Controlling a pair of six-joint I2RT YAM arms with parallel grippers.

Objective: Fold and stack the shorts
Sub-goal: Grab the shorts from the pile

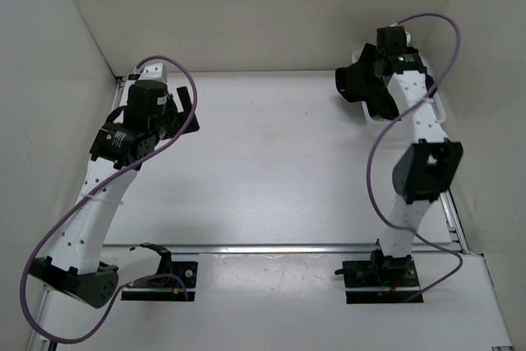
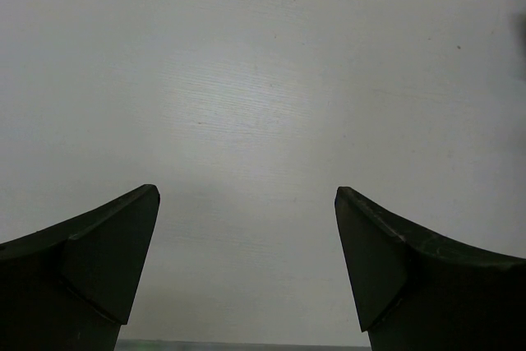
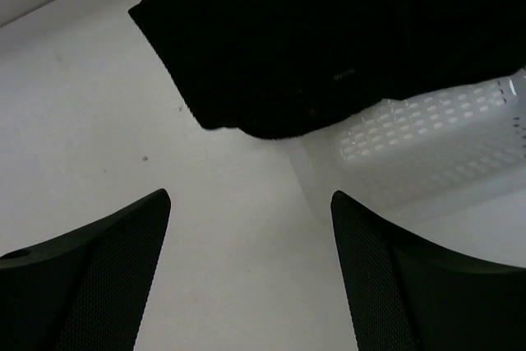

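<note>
Shorts: a black pair heaped in the white mesh basket at the far right of the table, with fabric spilling over the basket's rim.
Right hand: released, fingers spread apart, grasping nothing, near the overhanging fabric and pointed at it.
Left hand: released, fingers wide apart, above the table's far left side, well apart from the shorts.

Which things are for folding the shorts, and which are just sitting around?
For the job:
- black shorts, hanging over the white basket
- right hand, open, near the shorts
- left hand, open, above the table

Just there:
- white basket
- table
</note>
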